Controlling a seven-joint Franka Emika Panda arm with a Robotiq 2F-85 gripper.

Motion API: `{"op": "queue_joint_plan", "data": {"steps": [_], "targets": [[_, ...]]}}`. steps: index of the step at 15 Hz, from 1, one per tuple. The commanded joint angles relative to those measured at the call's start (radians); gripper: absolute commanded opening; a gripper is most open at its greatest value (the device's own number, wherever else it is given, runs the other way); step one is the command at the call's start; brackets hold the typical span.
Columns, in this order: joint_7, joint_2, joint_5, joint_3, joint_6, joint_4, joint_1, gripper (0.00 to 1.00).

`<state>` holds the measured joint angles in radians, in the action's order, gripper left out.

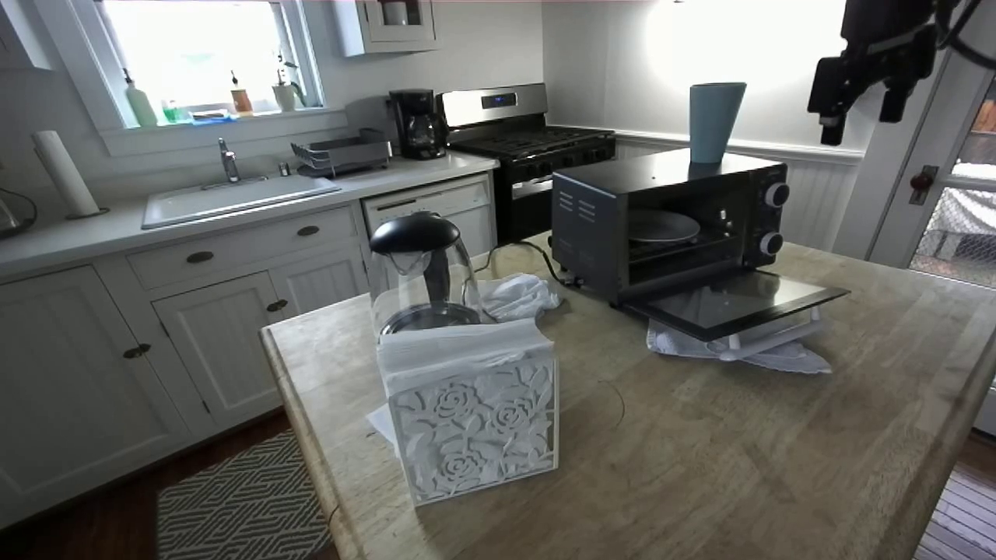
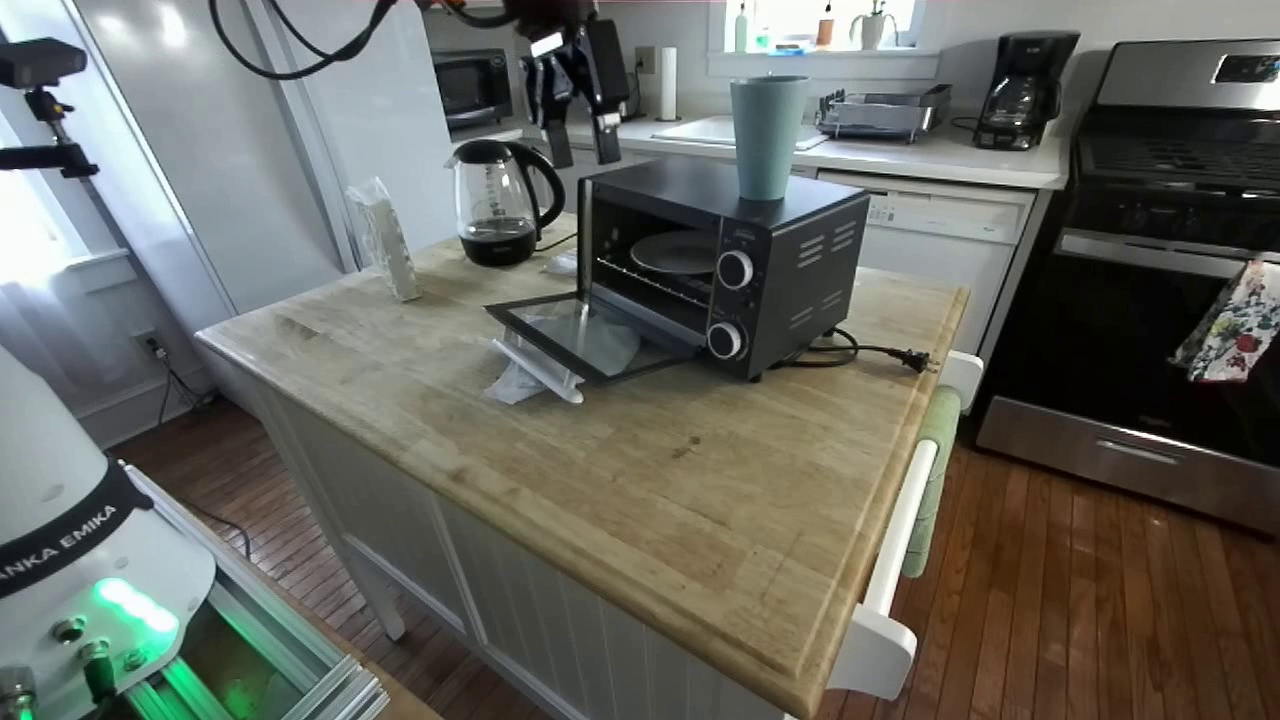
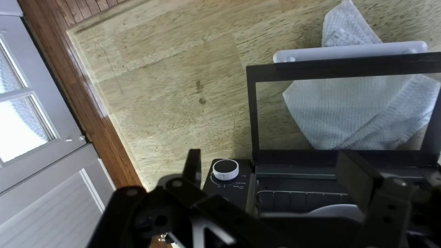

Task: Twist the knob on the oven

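We see the black two-fingered gripper (image 1: 862, 125) hanging at the upper right of an exterior view, its fingers (image 1: 832, 128) spread well apart. Lower, right of centre, the black boxy toaster oven (image 1: 587, 233) stands on a pale wooden table (image 1: 700, 451), its glass door (image 1: 739, 299) lowered, two round pale-rimmed knobs (image 1: 776, 194) on its right-hand strip (image 1: 756, 211). A tapered blue-green cup (image 1: 714, 123) stands on top; inside lies a round grey plate (image 1: 663, 227). Farther left we see a black-lidded glass kettle (image 1: 424, 303).
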<state>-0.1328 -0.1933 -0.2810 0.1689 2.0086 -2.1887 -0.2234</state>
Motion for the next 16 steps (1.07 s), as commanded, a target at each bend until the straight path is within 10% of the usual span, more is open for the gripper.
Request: {"op": "queue_joint_plan", "data": {"steps": [1, 16], "targets": [[0.173, 0.170, 0.038, 0.039, 0.038, 0.154, 0.004, 1.00], [0.341, 0.305, 0.171, 0.061, 0.036, 0.257, -0.015, 1.00]]}}
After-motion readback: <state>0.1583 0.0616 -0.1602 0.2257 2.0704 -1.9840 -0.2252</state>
